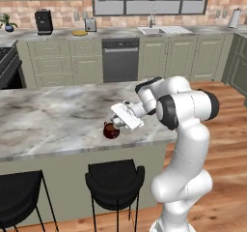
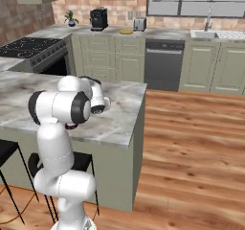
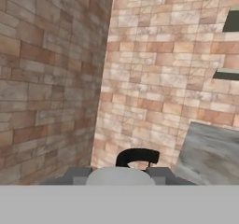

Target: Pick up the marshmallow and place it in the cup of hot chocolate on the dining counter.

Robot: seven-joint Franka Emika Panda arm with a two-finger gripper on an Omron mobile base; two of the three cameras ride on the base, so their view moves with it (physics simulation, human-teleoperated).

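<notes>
The cup of hot chocolate stands on the marble worktop near its front edge, above a black stool; the white hand hangs just beside the cup, up and to its right, tilted well off vertical; whether its fingers are spread or clenched cannot be told. In the hand view brick walls meet in a corner. From the right base view the arm's elbow covers the cup. The marshmallow cannot be made out.
</notes>
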